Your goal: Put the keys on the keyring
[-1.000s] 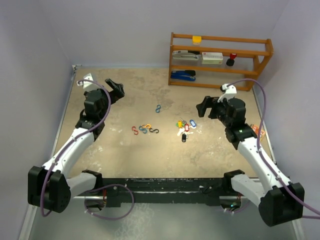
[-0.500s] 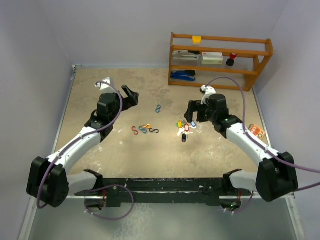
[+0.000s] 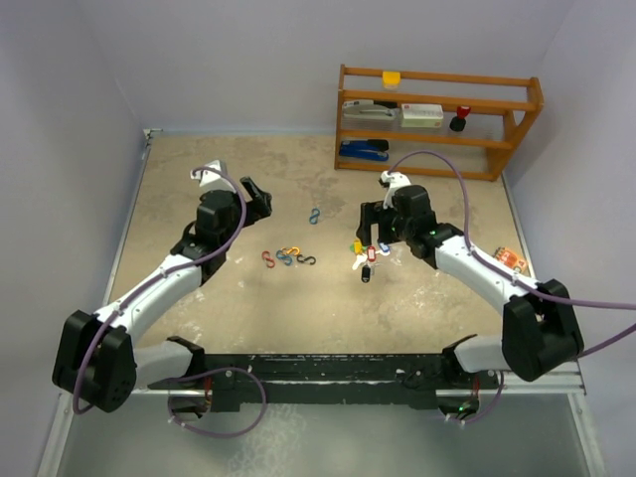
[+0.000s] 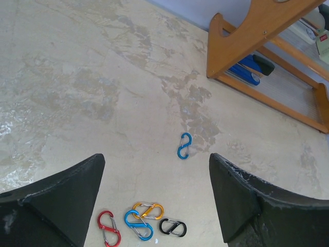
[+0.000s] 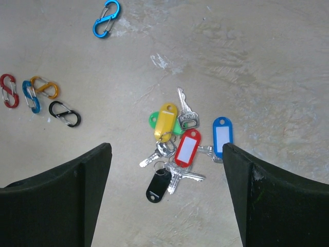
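Keys [image 5: 177,146] lie heaped between the spread right gripper [image 5: 165,154] jaws, unheld; clips [image 4: 141,224] lie between the spread, empty left gripper [image 4: 157,160] jaws. Judged: nothing attached yet, whole task remains

The top view looks down from high at the near edge over the whole worktop [image 3: 328,308]. The left wrist view slants forward toward the clips [image 4: 139,225] and shelf [image 4: 247,36]. The right wrist view looks down close on the keys [image 5: 185,146], sharing the clips.
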Controlling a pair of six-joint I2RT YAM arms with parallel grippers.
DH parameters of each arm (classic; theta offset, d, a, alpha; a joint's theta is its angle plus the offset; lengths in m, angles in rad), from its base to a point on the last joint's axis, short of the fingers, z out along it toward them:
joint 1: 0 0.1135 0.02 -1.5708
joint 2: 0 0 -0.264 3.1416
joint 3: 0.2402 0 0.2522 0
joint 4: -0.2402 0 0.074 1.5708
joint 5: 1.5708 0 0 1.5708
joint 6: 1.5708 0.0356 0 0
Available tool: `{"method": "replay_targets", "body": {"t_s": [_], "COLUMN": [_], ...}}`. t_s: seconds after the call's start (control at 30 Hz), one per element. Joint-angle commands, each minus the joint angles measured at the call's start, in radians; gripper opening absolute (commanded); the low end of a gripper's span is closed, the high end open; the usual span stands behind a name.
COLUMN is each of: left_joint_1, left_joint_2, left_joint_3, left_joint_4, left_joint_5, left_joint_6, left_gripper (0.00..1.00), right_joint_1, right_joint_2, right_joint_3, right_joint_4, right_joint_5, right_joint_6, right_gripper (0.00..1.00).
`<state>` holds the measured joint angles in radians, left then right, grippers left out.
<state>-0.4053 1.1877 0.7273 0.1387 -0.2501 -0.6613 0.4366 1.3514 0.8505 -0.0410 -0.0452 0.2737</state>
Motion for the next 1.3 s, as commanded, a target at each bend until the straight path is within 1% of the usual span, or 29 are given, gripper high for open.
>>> {"method": "replay_targets", "body": {"t_s": [0.0, 0.07, 0.1, 0.13, 0.2, 0.23, 0.33, 0.37, 0.4, 0.43, 0.57, 0.6, 0.63, 0.67, 0.7, 0.73, 0.77, 0.87, 1.0, 1.1, 1.2, 1.23, 1.27], "left_joint_1": [-0.004, -0.005, -0.006, -0.005, -0.006, -0.006, -0.005, -0.005, -0.005, -0.006, -0.006, -0.006, -0.006, -0.006, -0.006, -0.005, -0.005, -0.005, -0.006, -0.004, -0.005, -0.005, -0.004], "left_joint_2": [0.006, -0.001, -0.008, -0.014, -0.019, -0.017, -0.006, -0.007, -0.01, -0.012, -0.025, -0.024, -0.021, -0.014, -0.007, 0.004, 0.015, 0.042, 0.049, 0.074, 0.094, 0.092, 0.088], "left_joint_3": [0.011, 0.003, -0.005, -0.014, -0.022, -0.018, 0.007, 0.008, 0.01, 0.01, -0.003, -0.001, 0.007, 0.02, 0.037, 0.055, 0.072, 0.114, 0.139, 0.226, 0.296, 0.305, 0.309], "left_joint_4": [0.025, 0.032, 0.044, 0.055, 0.065, 0.058, 0.028, 0.027, 0.024, 0.02, 0.018, 0.02, 0.012, -0.002, -0.024, -0.044, -0.065, -0.116, -0.135, -0.218, -0.291, -0.3, -0.301], "left_joint_5": [-0.011, -0.006, -0.005, -0.009, -0.02, -0.024, -0.026, -0.025, -0.025, -0.026, -0.04, -0.04, -0.037, -0.033, -0.031, -0.027, -0.021, -0.002, -0.004, -0.003, 0.01, 0.013, 0.017], "left_joint_6": [0.015, 0.008, 0.004, 0.003, 0.003, 0.005, 0.013, 0.013, 0.009, 0.005, -0.013, -0.013, -0.012, -0.011, -0.011, -0.013, -0.016, -0.028, -0.051, -0.046, -0.04, -0.042, -0.045], "left_gripper": [0.76, 0.66, 0.59, 0.45, 0.09, 0.0, 0.0, 0.04, 0.22, 0.33, 0.64, 0.65, 0.58, 0.44, 0.28, 0.08, 0.0, 0.0, 0.0, 0.0, 0.0, 0.0, 0.0], "right_joint_1": [0.002, 0.002, 0.002, 0.002, 0.002, 0.002, 0.002, 0.002, 0.002, 0.003, 0.002, 0.002, 0.002, 0.002, 0.002, 0.002, 0.002, 0.002, 0.002, 0.002, 0.002, 0.002, 0.002], "right_joint_2": [0.007, -0.003, -0.009, -0.016, -0.029, -0.034, -0.042, -0.044, -0.046, -0.047, -0.051, -0.051, -0.049, -0.049, -0.051, -0.054, -0.056, -0.06, -0.052, -0.042, -0.041, -0.041, -0.04], "right_joint_3": [0.046, 0.046, 0.046, 0.044, 0.038, 0.039, 0.042, 0.04, 0.039, 0.037, 0.029, 0.031, 0.033, 0.036, 0.037, 0.035, 0.032, 0.03, 0.045, 0.093, 0.099, 0.102, 0.108], "right_joint_4": [-0.007, -0.002, 0.0, 0.004, 0.015, 0.017, 0.012, 0.012, 0.012, 0.011, 0.015, 0.014, 0.012, 0.007, 0.006, 0.008, 0.01, 0.012, -0.003, -0.031, -0.027, -0.026, -0.03], "right_joint_5": [0.041, 0.047, 0.052, 0.06, 0.075, 0.083, 0.086, 0.085, 0.084, 0.083, 0.08, 0.082, 0.082, 0.081, 0.078, 0.076, 0.073, 0.057, 0.057, 0.048, 0.031, 0.026, 0.019], "right_joint_6": [0.008, 0.013, 0.014, 0.011, 0.006, 0.006, 0.008, 0.008, 0.012, 0.014, 0.011, 0.009, 0.009, 0.009, 0.012, 0.016, 0.021, 0.032, 0.03, 0.033, 0.056, 0.063, 0.069], "right_gripper": [0.9, 0.89, 0.88, 0.88, 0.88, 0.88, 0.88, 0.88, 0.88, 0.88, 0.88, 0.88, 0.88, 0.88, 0.88, 0.88, 0.88, 0.88, 0.88, 0.88, 0.88, 0.87, 0.84]}}
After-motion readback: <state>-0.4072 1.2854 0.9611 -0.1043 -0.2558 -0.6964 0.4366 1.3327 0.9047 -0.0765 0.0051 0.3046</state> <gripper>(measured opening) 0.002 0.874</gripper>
